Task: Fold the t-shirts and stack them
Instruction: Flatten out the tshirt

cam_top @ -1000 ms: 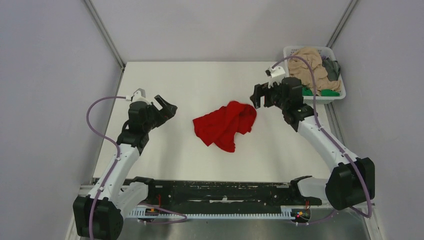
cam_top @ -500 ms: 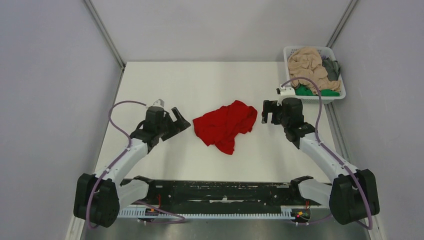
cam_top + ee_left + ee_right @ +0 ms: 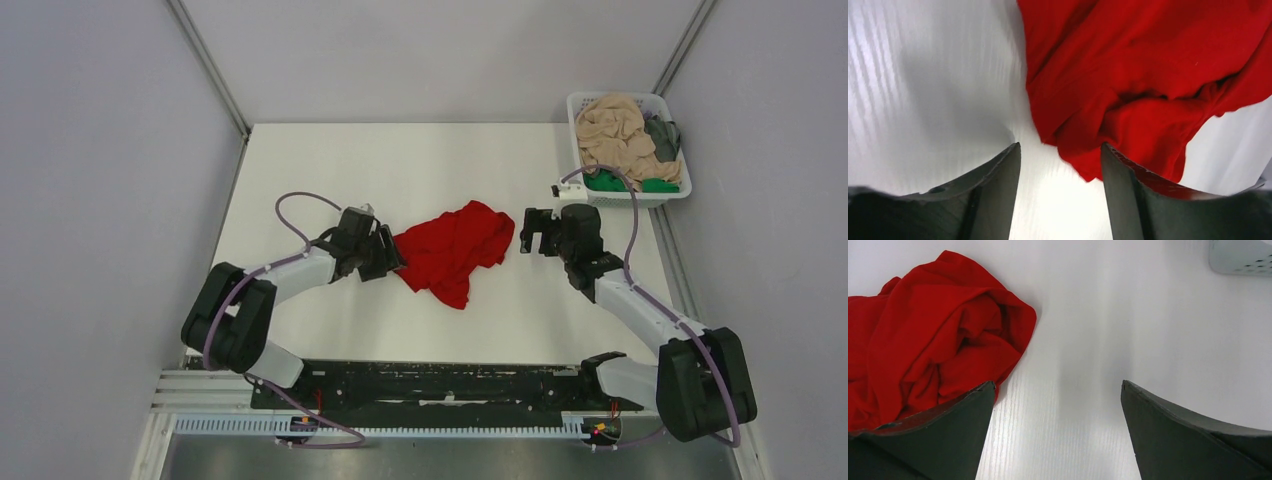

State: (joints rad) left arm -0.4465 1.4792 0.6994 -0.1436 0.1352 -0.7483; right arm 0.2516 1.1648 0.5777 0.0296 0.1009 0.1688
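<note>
Red t-shirt (image 3: 450, 250) in a crumpled, unfolded heap near the middle of the white counter (image 3: 330, 160). At its left edge, left fingers (image 3: 1010, 162) spread open low over the counter, the nearest fold of cloth showing between them, unpinched. Just off its right edge, right fingers (image 3: 979, 402) parted wide, gripping nothing. At the far right corner, white basket (image 3: 625, 197) piled with peach-beige shirt (image 3: 612, 125), dark grey shirt (image 3: 663, 135) and green shirt (image 3: 605, 181).

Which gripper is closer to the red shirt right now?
Left. The left gripper is at the red t-shirt's left edge, open, with cloth lying between its fingers. The right gripper sits open just off the shirt's right edge, only bare table between its fingers.
</note>
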